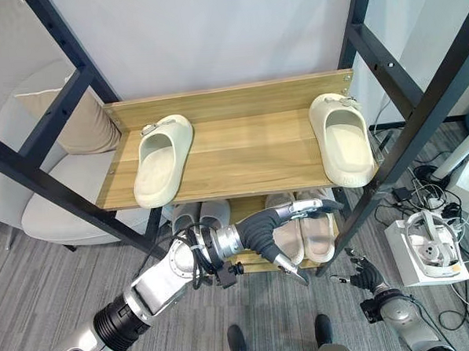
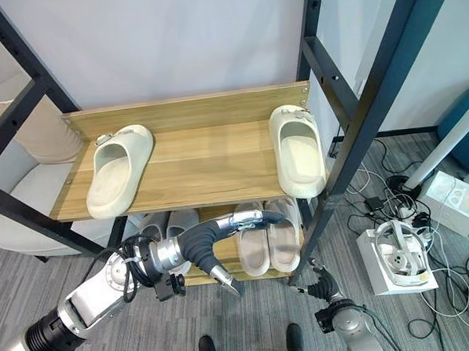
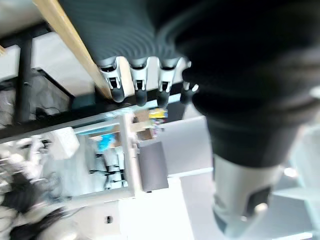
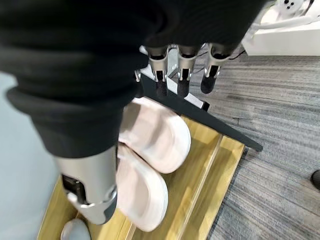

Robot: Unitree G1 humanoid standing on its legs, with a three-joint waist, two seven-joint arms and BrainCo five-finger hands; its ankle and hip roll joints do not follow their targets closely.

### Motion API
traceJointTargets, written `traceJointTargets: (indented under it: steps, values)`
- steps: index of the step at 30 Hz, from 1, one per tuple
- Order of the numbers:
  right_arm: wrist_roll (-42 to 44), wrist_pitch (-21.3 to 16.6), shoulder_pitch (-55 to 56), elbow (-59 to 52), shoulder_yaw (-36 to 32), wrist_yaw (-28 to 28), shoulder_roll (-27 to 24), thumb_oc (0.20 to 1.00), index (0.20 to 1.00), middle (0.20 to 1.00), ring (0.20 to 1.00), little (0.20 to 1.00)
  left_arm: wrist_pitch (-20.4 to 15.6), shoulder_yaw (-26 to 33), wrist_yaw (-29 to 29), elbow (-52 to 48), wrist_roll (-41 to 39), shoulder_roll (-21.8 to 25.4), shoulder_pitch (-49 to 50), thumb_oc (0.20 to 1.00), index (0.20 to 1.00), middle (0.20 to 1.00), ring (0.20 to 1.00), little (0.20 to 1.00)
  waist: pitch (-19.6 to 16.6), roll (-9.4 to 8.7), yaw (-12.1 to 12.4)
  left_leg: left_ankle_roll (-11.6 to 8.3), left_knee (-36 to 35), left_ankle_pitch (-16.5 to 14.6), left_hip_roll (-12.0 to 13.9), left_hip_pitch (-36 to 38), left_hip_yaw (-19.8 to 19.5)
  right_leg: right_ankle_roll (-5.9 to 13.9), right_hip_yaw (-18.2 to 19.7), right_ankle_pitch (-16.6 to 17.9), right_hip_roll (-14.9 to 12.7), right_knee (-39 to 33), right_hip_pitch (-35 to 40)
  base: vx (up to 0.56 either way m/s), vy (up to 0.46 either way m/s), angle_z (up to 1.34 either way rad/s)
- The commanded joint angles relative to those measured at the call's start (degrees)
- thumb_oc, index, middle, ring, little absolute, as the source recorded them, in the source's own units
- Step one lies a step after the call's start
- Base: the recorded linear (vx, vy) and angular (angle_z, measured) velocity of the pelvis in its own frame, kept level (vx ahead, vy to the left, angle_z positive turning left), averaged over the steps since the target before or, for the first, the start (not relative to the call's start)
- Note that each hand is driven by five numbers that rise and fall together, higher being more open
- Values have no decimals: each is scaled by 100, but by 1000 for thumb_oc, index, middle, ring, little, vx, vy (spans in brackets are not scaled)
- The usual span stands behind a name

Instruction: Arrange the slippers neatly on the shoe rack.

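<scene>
Two cream slippers lie far apart on the top shelf of the wooden rack: one at the left, one at the right edge, heels toward me. On the lower shelf stand a grey pair and a pink pair. My left hand reaches in front of the lower shelf, just before the pink pair, fingers straight and holding nothing. My right hand hangs low by the rack's right front post, open and empty, with the pink slippers beyond it.
Black metal frame posts cross in front of the rack on both sides. A pale armchair with a beige cushion stands at the left. On the floor at the right sit a white box with a headset and loose cables.
</scene>
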Motion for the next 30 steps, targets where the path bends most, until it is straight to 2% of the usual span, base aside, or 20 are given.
traceJointTargets:
  steps: [1,2,3,4,6,7,8,9,10,12,13,15,16,17,18,20,22,24,27,30]
  values:
    - [-49,-174,-206,-240,-38,-30,66,1000,1000,1000,1000,1000,-739,747,720,23,-99,-265,-318,1000,1000,1000,1000,1000,64,-309,183,-237,-1,-645,65,371,-258,378,-193,-502,-287,-12,339,29,-28,17]
    - [-27,-192,-175,-238,-61,-62,138,1000,1000,1000,1000,1000,-960,1186,1196,163,291,-445,-298,1000,1000,1000,1000,1000,50,-344,223,-244,-1,-645,63,370,-283,366,-200,-515,-286,-12,355,19,-18,18]
    - [-26,-193,-175,-237,-55,-63,132,1000,1000,1000,1000,1000,-958,1189,1207,157,304,-450,-291,1000,1000,1000,1000,1000,51,-338,214,-244,-1,-646,64,372,-287,366,-204,-516,-285,-12,360,39,-39,9]
    - [-10,-208,-172,-160,-58,-120,206,1000,1000,1000,1000,1000,-1162,1731,1796,340,941,-501,-248,1000,1000,1000,1000,1000,36,-371,263,-252,-1,-644,68,372,-300,356,-218,-530,-291,-12,376,33,-26,4]
    - [-10,-238,-184,-88,-62,-177,252,1000,1000,1000,1000,1000,-1288,2154,2413,496,1817,-409,-283,1000,1000,1000,1000,1000,27,-385,279,-262,-1,-658,63,387,-313,352,-224,-544,-291,-12,404,46,-20,3]
    - [-14,-269,-162,-59,-53,-220,292,1000,1000,1000,1000,1000,-1359,2475,2928,602,2668,-228,-334,1000,1000,1000,1000,1000,7,-383,302,-272,-1,-665,65,398,-302,352,-230,-551,-294,-12,421,35,-5,5]
    - [-15,-271,-167,-54,-44,-223,296,1000,1000,1000,1000,1000,-1361,2467,2962,605,2705,-228,-330,1000,1000,1000,1000,1000,10,-387,295,-272,-1,-666,64,401,-301,353,-229,-552,-294,-12,424,47,2,4]
    - [-13,-314,-143,11,-16,-249,328,1000,1000,1000,1000,1000,-1405,2686,3420,672,3382,-75,-310,1000,1000,1000,1000,1000,-5,-386,306,-278,-1,-680,60,433,-289,355,-231,-556,-296,-12,456,39,7,6]
    - [-9,-324,-117,4,-15,-253,356,1000,1000,1000,1000,1000,-1396,2783,3567,681,3568,-65,-212,1000,1000,1000,1000,1000,-13,-386,307,-279,-1,-687,57,445,-281,359,-233,-558,-297,-12,461,72,20,6]
    - [29,-363,13,7,0,-253,417,1000,1000,1000,1000,1000,-1218,2978,3990,1131,4525,199,-81,1000,1000,1000,1000,1000,-67,-377,284,-271,-1,-711,59,486,-239,378,-236,-551,-313,-12,476,73,19,11]
    - [42,-363,30,24,10,-258,438,1000,1000,1000,1000,1000,-1153,2993,4076,1264,4729,250,-114,1000,1000,1000,1000,1000,-76,-372,272,-271,-1,-716,57,494,-232,382,-234,-551,-315,-12,478,57,5,6]
    - [98,-418,101,47,88,-281,487,1000,1000,1000,1000,1000,-794,2883,4590,2111,5295,345,-328,1000,1000,1000,1000,1000,-106,-368,213,-268,-1,-727,62,517,-197,396,-217,-538,-318,-12,469,34,2,-3]
    - [100,-420,100,48,83,-283,493,1000,1000,1000,1000,1000,-801,2848,4627,2158,5312,346,-366,1000,1000,1000,1000,1000,-104,-373,218,-268,-1,-728,62,516,-198,397,-219,-538,-318,-12,469,21,0,-15]
    - [116,-467,127,80,186,-328,484,1000,1000,1000,1000,1000,-357,2631,4968,2756,6015,597,-725,1000,1000,1000,1000,1000,-121,-356,169,-268,-1,-731,66,507,-183,414,-205,-527,-322,-12,456,15,1,-19]
    - [104,-486,136,64,229,-331,485,1000,1000,1000,1000,1000,-193,2554,5116,2953,6295,664,-842,1000,1000,1000,1000,1000,-125,-354,149,-271,-1,-733,67,500,-175,424,-205,-526,-324,-12,446,15,1,-16]
    - [84,-500,152,38,259,-341,471,1000,1000,1000,1000,1000,-72,2469,5228,3147,6512,713,-955,1000,1000,1000,1000,1000,-130,-355,140,-271,-1,-738,63,501,-168,430,-201,-526,-322,-12,438,9,4,-4]
    - [35,-546,215,-109,354,-338,377,1000,1000,1000,1000,1000,388,2199,5368,3731,7087,940,-1303,1000,1000,1000,1000,1000,-147,-332,62,-264,-1,-759,62,525,-130,461,-174,-515,-325,-12,415,26,10,-5]
    - [34,-557,218,-129,364,-348,361,1000,1000,1000,1000,1000,477,2091,5354,3857,7228,993,-1403,1000,1000,1000,1000,1000,-147,-325,46,-264,-1,-763,63,527,-114,469,-165,-511,-328,-12,405,18,5,-6]
    - [36,-582,250,-208,371,-377,282,1000,1000,1000,1000,1000,840,1784,5322,4395,7688,1187,-1725,1000,1000,1000,1000,1000,-158,-307,-30,-247,-1,-779,65,539,-57,495,-114,-495,-335,-12,354,20,7,-13]
    - [70,-601,288,-290,306,-388,244,1000,1000,1000,1000,1000,990,1588,5227,4717,7854,1289,-1951,1000,1000,1000,1000,1000,-161,-310,-72,-244,-1,-785,70,527,-27,507,-77,-480,-333,-12,300,17,5,-11]
